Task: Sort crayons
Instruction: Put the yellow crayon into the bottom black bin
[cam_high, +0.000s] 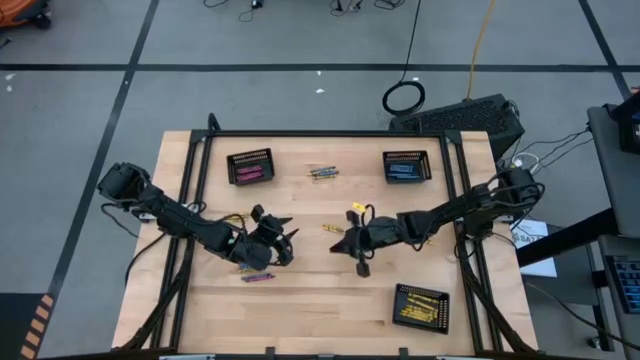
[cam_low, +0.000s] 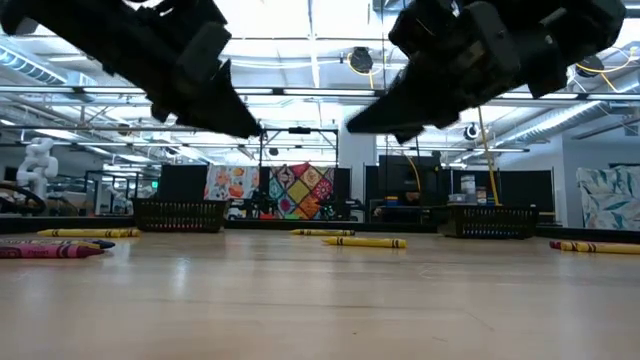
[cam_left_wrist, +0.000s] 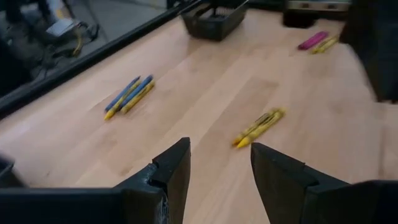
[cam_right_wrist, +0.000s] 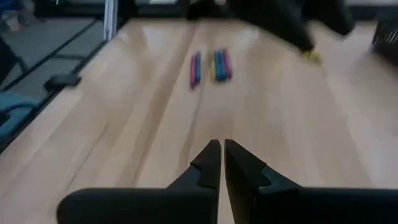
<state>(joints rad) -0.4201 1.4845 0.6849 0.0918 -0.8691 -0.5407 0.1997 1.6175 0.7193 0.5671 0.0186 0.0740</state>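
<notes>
Loose crayons lie flat on the wooden table: a yellow pair (cam_high: 335, 229) (cam_left_wrist: 258, 126) at the middle, a blue-and-yellow cluster (cam_high: 322, 172) (cam_left_wrist: 129, 94) farther back, and pink and blue ones (cam_high: 258, 276) (cam_right_wrist: 211, 65) near the left arm. My left gripper (cam_high: 285, 240) (cam_left_wrist: 217, 168) hangs open above the table left of centre, with nothing between its fingers. Facing it from the right, my right gripper (cam_high: 340, 243) (cam_right_wrist: 222, 158) is shut and holds nothing. Both hang clear of the table in the low view.
Three black mesh baskets stand on the table: far left (cam_high: 250, 166) with pink crayons, far right (cam_high: 407, 166) with blue ones, near right (cam_high: 421, 307) with yellow ones. A black frame (cam_high: 330, 133) runs along the table's far side and both flanks.
</notes>
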